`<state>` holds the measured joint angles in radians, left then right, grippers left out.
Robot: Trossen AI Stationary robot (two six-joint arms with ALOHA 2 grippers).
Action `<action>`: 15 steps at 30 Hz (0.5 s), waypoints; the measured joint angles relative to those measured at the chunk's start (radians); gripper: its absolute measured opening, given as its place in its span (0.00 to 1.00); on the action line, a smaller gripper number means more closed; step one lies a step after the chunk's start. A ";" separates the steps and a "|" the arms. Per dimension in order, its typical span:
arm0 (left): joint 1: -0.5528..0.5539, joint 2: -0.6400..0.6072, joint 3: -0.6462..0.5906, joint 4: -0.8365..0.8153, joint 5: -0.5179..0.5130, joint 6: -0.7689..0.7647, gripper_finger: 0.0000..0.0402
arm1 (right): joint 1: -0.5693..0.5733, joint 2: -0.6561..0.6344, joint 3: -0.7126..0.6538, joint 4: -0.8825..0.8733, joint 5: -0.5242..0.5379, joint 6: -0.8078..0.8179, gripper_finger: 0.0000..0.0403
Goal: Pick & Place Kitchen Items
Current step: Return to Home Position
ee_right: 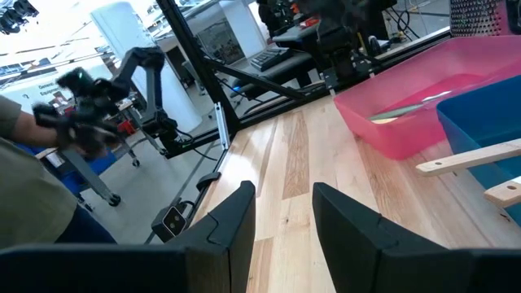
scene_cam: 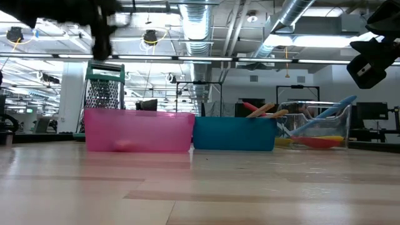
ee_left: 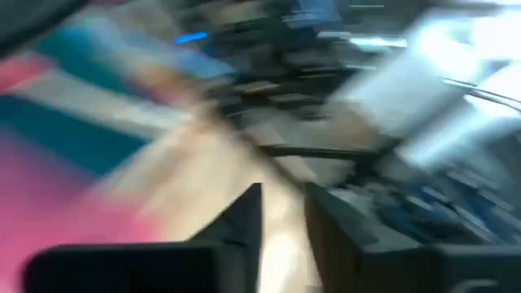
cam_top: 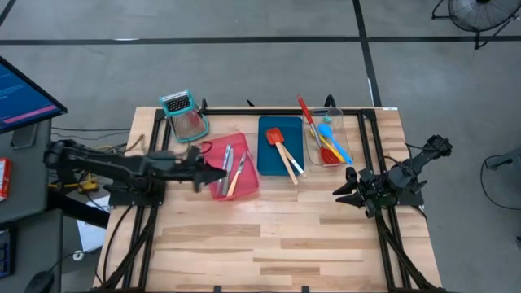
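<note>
From above, the left gripper [cam_top: 218,172] hangs over the pink tray's [cam_top: 218,146] outer edge, the one away from the blue tray [cam_top: 271,163]. The slim knives [cam_top: 232,169] lie inside the pink tray. The blue tray touches the pink tray and holds the wooden-handled spatulas [cam_top: 285,155]. Past it, the clear tray [cam_top: 343,122] holds the red spoon [cam_top: 308,118], blue spoon [cam_top: 330,134] and yellow spoon [cam_top: 326,146]. The grater [cam_top: 186,114] stands just behind the pink tray. The right gripper [cam_top: 342,190] hovers over the counter [cam_top: 269,236], well apart from the pink tray, in front of the clear tray.

From counter height, the pink tray, blue tray and clear tray stand in a row with the grater behind the pink one. Spatula handles and a blue spoon handle poke above the rims.

The left wrist view is smeared. Its fingers [ee_left: 244,220] show a narrow gap with nothing between, and pink shows beside them.

In the right wrist view the fingers [ee_right: 236,220] stand apart, empty, above bare counter. One knife shows inside the pink tray ahead.
</note>
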<state>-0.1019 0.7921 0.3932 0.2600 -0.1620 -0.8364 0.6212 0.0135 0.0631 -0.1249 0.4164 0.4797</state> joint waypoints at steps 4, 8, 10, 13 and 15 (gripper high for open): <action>-0.017 -0.110 0.001 0.195 0.226 0.170 0.03 | 0.000 0.000 0.000 0.000 0.000 0.000 0.30; -0.030 -0.222 0.001 0.260 0.342 0.205 0.01 | 0.000 0.000 0.000 0.000 0.000 0.000 0.30; -0.030 -0.289 0.001 0.252 0.354 0.207 0.00 | 0.000 0.000 0.000 0.000 0.000 0.000 0.30; -0.029 -0.393 0.001 0.218 0.343 0.256 0.00 | 0.000 0.000 0.000 0.000 0.000 0.000 0.30; -0.030 -0.452 0.002 0.173 0.305 0.290 0.00 | 0.000 0.000 0.000 0.000 0.000 0.000 0.30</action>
<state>-0.1318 0.3400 0.3950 0.4332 0.1428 -0.5461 0.6211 0.0137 0.0633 -0.1249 0.4164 0.4797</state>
